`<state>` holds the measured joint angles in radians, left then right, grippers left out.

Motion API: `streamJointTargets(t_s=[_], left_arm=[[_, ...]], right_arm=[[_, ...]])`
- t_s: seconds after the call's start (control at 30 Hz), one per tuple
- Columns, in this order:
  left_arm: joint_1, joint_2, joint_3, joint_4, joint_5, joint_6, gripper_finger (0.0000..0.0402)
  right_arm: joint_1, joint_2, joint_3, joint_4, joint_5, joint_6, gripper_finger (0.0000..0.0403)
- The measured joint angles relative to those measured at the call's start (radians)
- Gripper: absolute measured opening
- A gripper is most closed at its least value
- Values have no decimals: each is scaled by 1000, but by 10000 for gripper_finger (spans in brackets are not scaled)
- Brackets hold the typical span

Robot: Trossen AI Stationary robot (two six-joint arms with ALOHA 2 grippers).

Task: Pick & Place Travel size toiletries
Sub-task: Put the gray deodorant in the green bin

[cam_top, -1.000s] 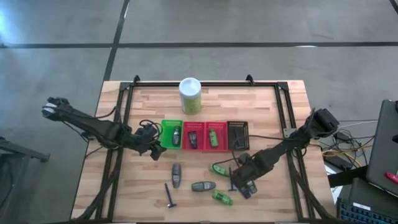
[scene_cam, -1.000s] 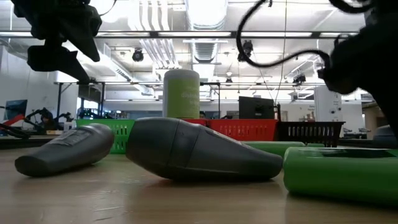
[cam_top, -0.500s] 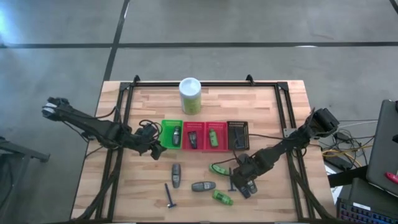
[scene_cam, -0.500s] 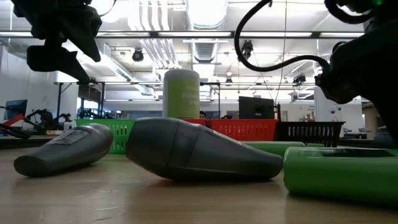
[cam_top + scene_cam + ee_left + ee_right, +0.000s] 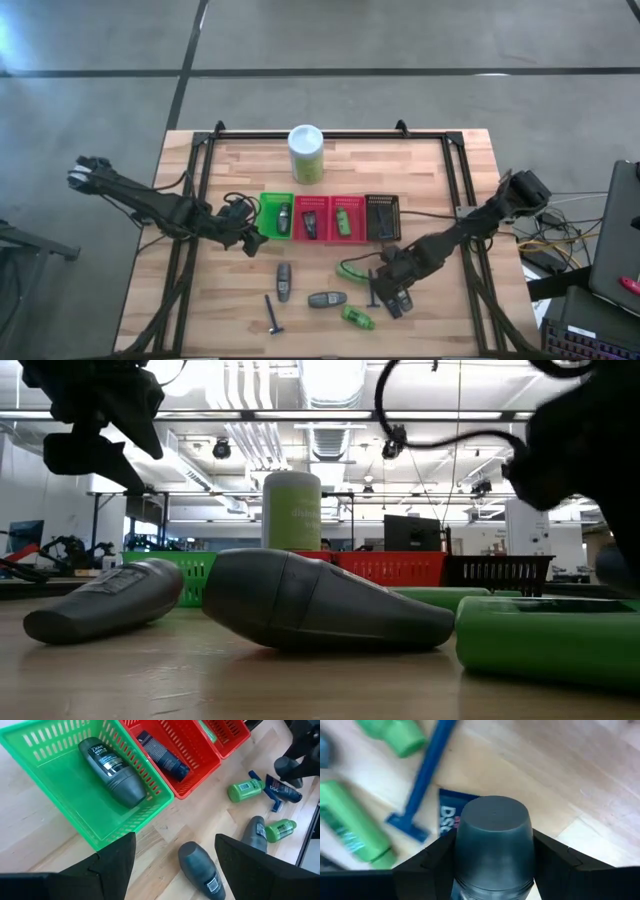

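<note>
As compared with a second ago, change: right gripper point(image 5: 397, 282) shifted a little to the far side and toward the baskets, on the near right part of the table point(image 5: 450, 170); nothing else moved.
Meaning for the task: looks like a finished pick and the start of the carry; placing not yet done.
Right gripper, state: closed around a dark grey oval bottle point(image 5: 493, 837), one finger on each side of the body, the cap end pointing forward out of the grip.
Held bottle, place: between the fingers, over a dark-blue packet point(image 5: 449, 813) and beside a blue T-shaped stick point(image 5: 427, 770); probably off the wood, but hard to confirm.
Right arm, pose: stretched from the right edge toward the middle, forearm low, wrist tipped down.
Left gripper point(image 5: 175, 865), state: spread wide, holding nothing.
Left arm, pose: waits reaching from the left edge, gripper raised at the near left corner of the green basket point(image 5: 60, 795).
Already sorted: one grey bottle point(image 5: 112, 772) in the green basket, a dark packet point(image 5: 165, 757) in the red basket point(image 5: 200, 750) beside it.
Likely goal: the green basket at the left end of the row, a longer way across.
Loose on the wood: two grey bottles point(image 5: 284, 280) point(image 5: 326, 299), two green bottles point(image 5: 352, 270) point(image 5: 357, 318), another stick point(image 5: 273, 313).
Risk: the bottle is smooth and round, so a turn in the grip is possible.
</note>
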<state>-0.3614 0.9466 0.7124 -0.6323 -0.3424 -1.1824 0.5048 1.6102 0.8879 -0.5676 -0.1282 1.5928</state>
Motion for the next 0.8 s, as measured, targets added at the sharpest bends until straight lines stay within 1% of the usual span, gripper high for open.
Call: streamJointTargets(t_s=[0.1, 0.13, 0.2, 0.27, 0.4, 0.43, 0.5, 0.57, 0.63, 0.73, 0.8], left_arm=[[0, 0, 0, 15, 0, 2, 277], [0, 0, 0, 23, 0, 6, 277], [0, 0, 0, 49, 0, 19, 278], [2, 0, 0, 84, 0, 34, 278], [12, 0, 0, 210, -1, 116, 278], [16, 0, 0, 250, -3, 149, 278], [19, 1, 0, 334, -42, 239, 278], [19, 3, 0, 426, -104, 371, 278], [19, 7, 0, 518, -167, 557, 278], [0, 27, 0, 658, -278, 976, 278], [-4, 49, 0, 739, -325, 1224, 278]], right_arm=[[-7, -65, 0, 0, 45, 23, 196], [-8, -93, 0, 2, 73, 32, 196], [-12, -154, -1, 11, 162, 61, 196], [-14, -225, -7, 46, 294, 90, 196], [-30, -348, -22, 137, 605, 140, 196], [-39, -368, -26, 154, 668, 141, 196], [-63, -397, -31, 184, 750, 138, 196], [-100, -407, -33, 213, 798, 126, 196], [-147, -402, -34, 263, 817, 103, 196], [-220, -368, -34, 412, 816, 33, 196], [-263, -338, -34, 534, 812, -13, 196]])
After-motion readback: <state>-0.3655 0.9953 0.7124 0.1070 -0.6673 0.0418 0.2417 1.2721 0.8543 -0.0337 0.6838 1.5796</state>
